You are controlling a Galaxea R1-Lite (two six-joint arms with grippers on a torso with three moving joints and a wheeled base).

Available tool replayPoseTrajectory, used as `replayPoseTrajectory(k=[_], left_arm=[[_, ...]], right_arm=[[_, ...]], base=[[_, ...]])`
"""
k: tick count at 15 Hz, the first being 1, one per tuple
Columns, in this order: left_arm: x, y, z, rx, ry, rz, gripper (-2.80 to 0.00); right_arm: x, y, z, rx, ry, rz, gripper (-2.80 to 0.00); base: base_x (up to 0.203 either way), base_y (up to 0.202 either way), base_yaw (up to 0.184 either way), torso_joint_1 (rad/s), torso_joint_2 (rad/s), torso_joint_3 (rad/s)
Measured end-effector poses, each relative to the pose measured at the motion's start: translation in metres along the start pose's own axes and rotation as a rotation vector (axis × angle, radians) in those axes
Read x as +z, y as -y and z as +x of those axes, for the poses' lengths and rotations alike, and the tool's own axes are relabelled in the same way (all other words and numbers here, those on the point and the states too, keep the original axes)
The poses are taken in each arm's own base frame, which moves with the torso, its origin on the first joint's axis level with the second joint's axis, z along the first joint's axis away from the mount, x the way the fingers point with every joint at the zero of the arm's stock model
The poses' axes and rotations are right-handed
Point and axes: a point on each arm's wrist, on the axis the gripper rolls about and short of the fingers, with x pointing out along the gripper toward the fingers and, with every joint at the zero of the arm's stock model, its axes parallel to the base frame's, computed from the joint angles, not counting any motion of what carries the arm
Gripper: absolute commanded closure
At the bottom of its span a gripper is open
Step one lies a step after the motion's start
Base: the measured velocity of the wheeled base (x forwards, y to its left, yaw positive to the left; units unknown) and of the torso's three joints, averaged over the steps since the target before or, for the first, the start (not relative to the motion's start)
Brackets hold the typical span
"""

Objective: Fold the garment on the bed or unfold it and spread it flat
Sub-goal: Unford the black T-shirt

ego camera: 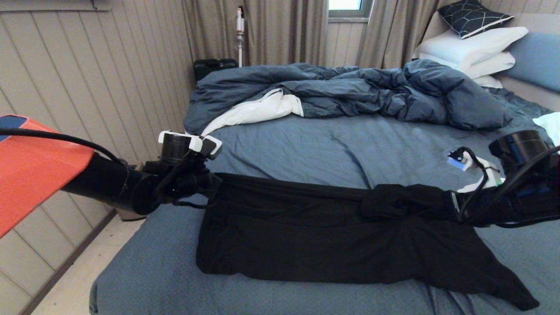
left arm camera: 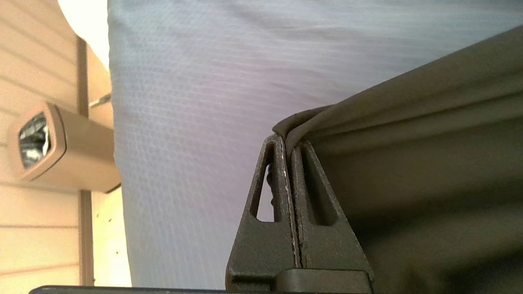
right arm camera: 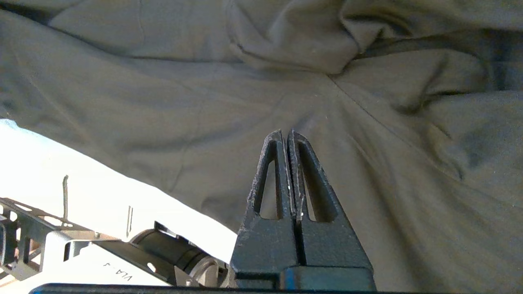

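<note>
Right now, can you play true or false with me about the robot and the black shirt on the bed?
1. Both robot arms are holding the black T-shirt. True: the left gripper pinches one edge, and the right gripper is shut on cloth at the other end.
2. The shirt is folded into a neat little square. False: it is stretched wide between the grippers, with a sleeve trailing on the bed.
3. The dark blue duvet lies rumpled behind the shirt. True.
4. The white pillows are lying on top of the shirt. False: they are stacked at the far right end of the bed.
5. The left gripper's fingers are wide open. False: they are shut on the shirt's edge.
</note>
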Motion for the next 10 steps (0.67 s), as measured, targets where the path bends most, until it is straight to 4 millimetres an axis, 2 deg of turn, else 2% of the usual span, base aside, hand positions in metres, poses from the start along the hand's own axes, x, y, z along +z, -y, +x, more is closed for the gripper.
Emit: replayPoseTrajectory(k=[4,10], left_arm=[[-0.011,-0.013,0.038,0.011,-0.021,-0.024,0.00],[-0.003,-0.023,0.079,0.056,0.032,-0.082,0.00]], right_arm=[[-0.001,-0.001,0.000,0.003,-0.004,-0.002,0.00],[0.000,0.000,0.002,0.003,0.007,-0.008,0.00]], base=[[0.000,0.000,0.000,0.000,0.00,0.000],[0.000,0.000,0.000,0.000,0.00,0.000]])
